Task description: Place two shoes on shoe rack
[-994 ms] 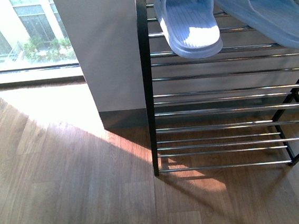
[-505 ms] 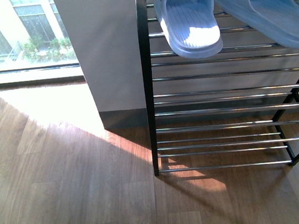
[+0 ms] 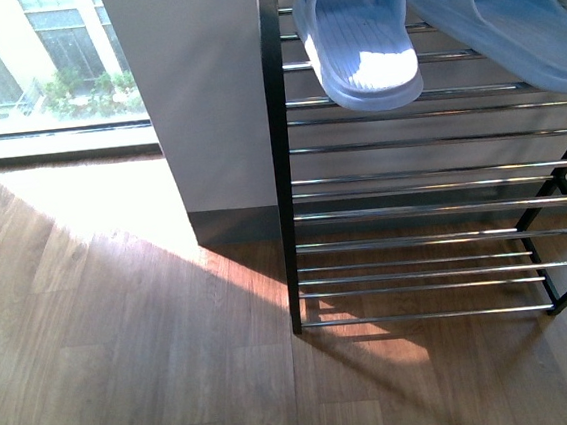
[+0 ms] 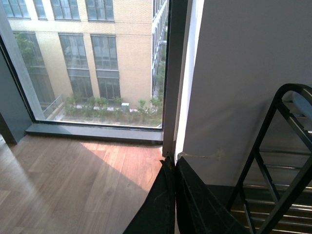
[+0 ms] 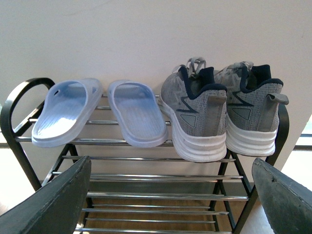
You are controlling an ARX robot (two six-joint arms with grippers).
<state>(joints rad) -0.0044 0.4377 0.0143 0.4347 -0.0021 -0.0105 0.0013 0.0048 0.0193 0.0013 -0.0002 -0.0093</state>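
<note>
Two grey knit sneakers with white soles stand side by side on the top tier of the shoe rack, heels toward my right wrist camera. Two pale blue slide sandals lie beside them on the same tier; the front view shows them as well. My right gripper is open, fingers spread wide, facing the rack's lower rods with nothing between them. My left gripper is shut and empty, hanging beside the rack's black frame.
A white wall pillar with a dark baseboard stands next to the rack's left end. A floor-to-ceiling window lies beyond it. Wood flooring spreads in front, partly sunlit. The rack's lower tiers carry nothing.
</note>
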